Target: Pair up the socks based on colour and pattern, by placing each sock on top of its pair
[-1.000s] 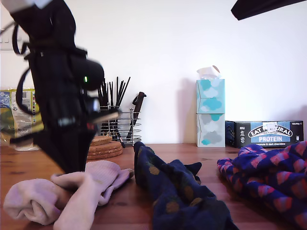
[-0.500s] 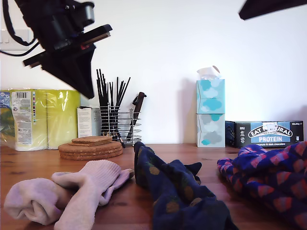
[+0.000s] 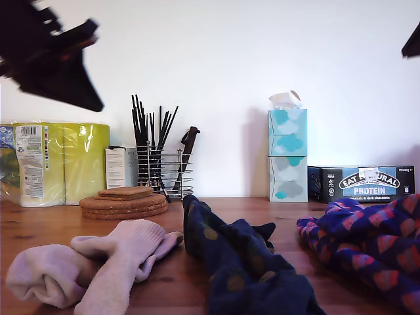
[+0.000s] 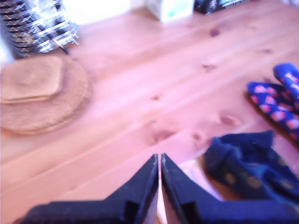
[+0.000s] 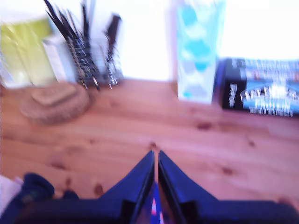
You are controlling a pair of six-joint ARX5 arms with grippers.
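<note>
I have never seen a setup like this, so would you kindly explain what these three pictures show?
This is a two-armed robot sorting socks. The wide picture comes from a fixed camera at table height; the dark blurred shape at its upper left is an arm. The other two pictures look along each arm's end effector: the first end effector and the second end effector both show pointed fingers closed together, holding nothing I can see. On the wooden table lie pale pink socks, navy spotted socks and blue diamond-check socks, with cork coasters behind.
</note>
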